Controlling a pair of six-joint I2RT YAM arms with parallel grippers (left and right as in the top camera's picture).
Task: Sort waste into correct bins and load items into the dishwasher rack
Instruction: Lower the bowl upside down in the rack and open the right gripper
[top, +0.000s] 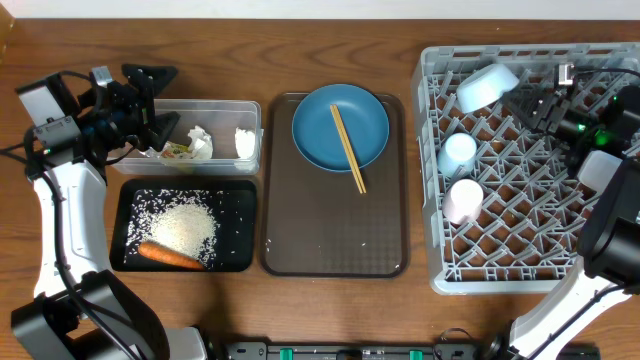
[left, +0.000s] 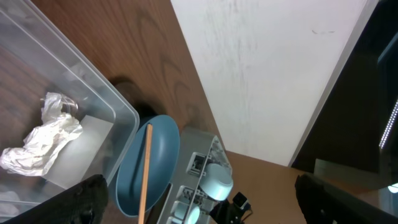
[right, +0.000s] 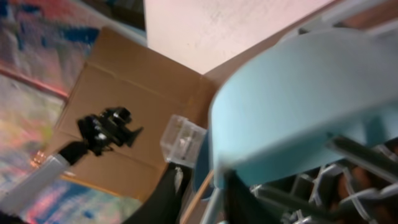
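We find the chopsticks (top: 348, 148) lying across the blue plate (top: 318, 120), long axis from upper left to lower right, lower tips overhanging onto the brown tray (top: 330, 235). The left fingers (left: 81, 202) stand wide apart by the clear tub (top: 250, 108). The pale blue bowl (top: 487, 85) leans in the rack (top: 520, 250), blurring the right wrist view; whether the right fingers (right: 169, 193) are closed we cannot tell.

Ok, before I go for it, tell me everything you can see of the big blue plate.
The large round blue plate looks smooth and glossy, ceramic or plastic, with a shallow well and a low raised rim, and no food shows on it. It lies flat, face up, at the far end of the brown rectangular serving tray. Across it diagonally lie wooden chopsticks, close together, their near ends overhanging the rim above the tray. Nothing else touches it.
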